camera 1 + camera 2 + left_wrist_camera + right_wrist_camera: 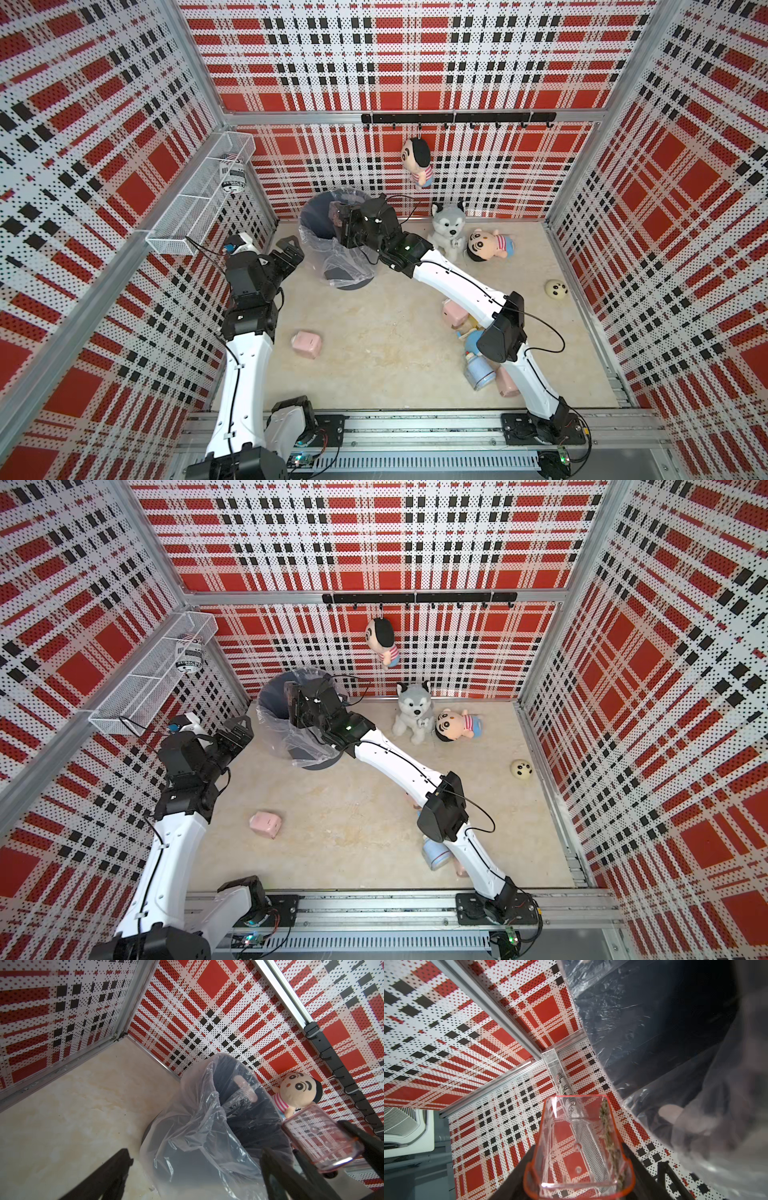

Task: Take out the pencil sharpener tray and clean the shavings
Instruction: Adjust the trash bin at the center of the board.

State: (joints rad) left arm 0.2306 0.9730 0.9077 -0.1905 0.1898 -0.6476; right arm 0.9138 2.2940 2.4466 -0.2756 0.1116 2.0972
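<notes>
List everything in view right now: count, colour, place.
bin: one, dark grey, clear-lined, back of floor
tray: one, clear, orange-rimmed, held over bin
shavings: some, greenish-brown, along one tray wall
pink boxes: three, one mid-floor, two by right arm
bottle: one, pale blue, by right arm
husky plush: one, grey-white, back of floor
boy dolls: two, striped shirts, one hanging on back wall, one beside husky
panda ball: one, cream, near right wall
wire basket: one, white, left wall
printed can: one, black-white, in basket
hook rail: one, black, back wall
left gripper: black, jaws open, beside bin
right gripper: black, jaws shut on tray
</notes>
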